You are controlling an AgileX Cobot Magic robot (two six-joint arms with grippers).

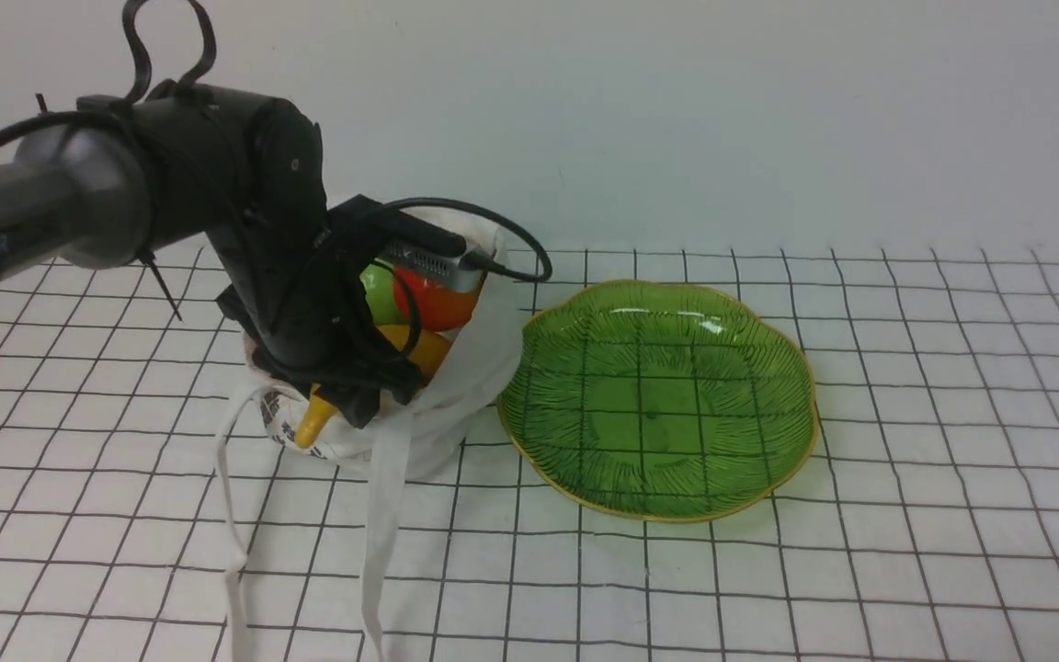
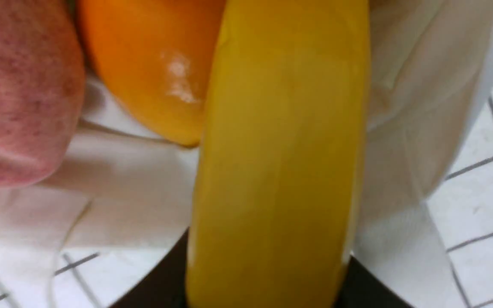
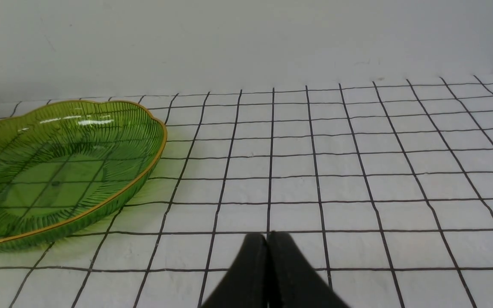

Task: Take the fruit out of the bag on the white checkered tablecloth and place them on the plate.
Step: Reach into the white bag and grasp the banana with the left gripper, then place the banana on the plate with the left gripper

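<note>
The banana (image 2: 276,171) fills the left wrist view, lying straight out between the left gripper's (image 1: 369,382) dark jaws, which look clamped on its flanks. An orange (image 2: 144,64) and a peach (image 2: 19,94) lie beside it inside the bag (image 1: 474,368). The step in hand looks like drawing out the first fruit. Next it must lift clear of the bag's mouth, then carry to the bare plate (image 1: 658,405) just beside the bag. The right gripper (image 3: 267,239), jaws pressed together and empty, hangs past the plate, well apart from the bag.

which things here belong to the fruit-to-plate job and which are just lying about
Job: long yellow toy banana, glossy orange, fuzzy pink peach, red-orange apple, green apple, white cloth tote bag, scalloped green glass plate, white checkered tablecloth, left hand closed on the banana.
Lying about: right hand, shut, away from the bag; plain white wall.
</note>
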